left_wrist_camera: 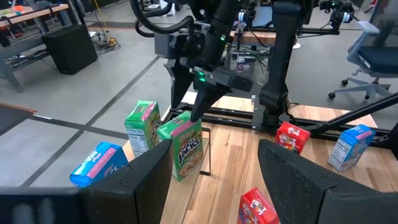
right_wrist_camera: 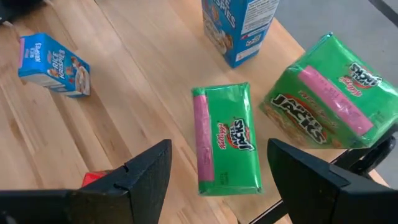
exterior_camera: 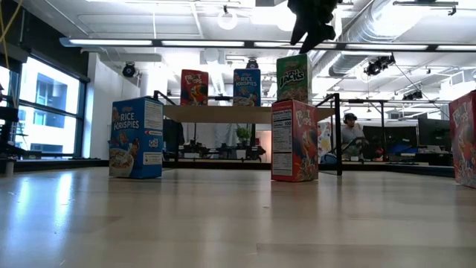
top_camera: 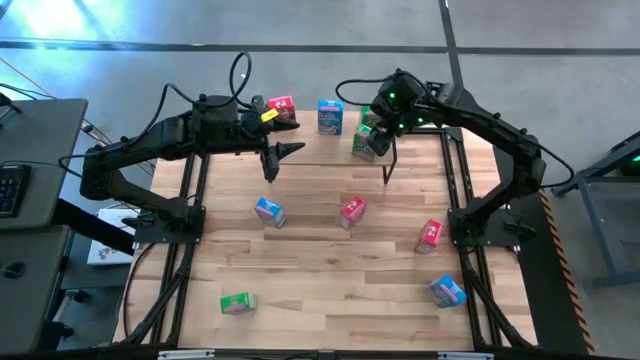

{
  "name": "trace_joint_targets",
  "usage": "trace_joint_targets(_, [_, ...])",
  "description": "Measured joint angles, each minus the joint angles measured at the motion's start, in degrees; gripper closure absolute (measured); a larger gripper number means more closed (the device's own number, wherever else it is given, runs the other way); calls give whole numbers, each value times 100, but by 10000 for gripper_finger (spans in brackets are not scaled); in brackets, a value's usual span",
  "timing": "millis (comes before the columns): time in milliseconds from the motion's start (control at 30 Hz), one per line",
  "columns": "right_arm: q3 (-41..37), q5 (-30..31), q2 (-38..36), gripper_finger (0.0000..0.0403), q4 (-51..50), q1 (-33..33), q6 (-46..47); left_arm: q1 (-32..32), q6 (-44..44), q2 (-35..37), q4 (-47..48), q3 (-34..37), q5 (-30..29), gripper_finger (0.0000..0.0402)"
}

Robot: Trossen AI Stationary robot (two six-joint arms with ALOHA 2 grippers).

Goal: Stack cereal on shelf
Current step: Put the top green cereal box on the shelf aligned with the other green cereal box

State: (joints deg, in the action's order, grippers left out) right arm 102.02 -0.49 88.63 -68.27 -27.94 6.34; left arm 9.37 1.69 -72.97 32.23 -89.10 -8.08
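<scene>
My rig: two dark jointed arms.
Left arm carries looped black cable and a yellow tag; right arm shows green indicator lights, upper centre.

Seated person beyond table; office chair; keyboard on side desk.

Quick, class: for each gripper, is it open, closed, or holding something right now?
Left gripper: open, holding nothing, above the table near the shelf.
Right gripper: open, holding nothing, above the green cereal boxes on the shelf.
</scene>
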Motion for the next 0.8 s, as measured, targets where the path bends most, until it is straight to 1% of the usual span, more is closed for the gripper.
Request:
trace_joint_targets(133, [-15,102,40,146,-109,-2,-28,-2,0,0,0,0,0,176])
trace_joint_targets(500, [-20,150,143,146,-174,106,-101,-2,0,0,0,0,0,176])
trace_joint_targets(700, [-20,395,143,146,-203,136,-190,-2,0,0,0,0,0,176])
trace_joint_targets(800, [-20,397,169,146,-275,141,-275,-2,0,0,0,0,0,176])
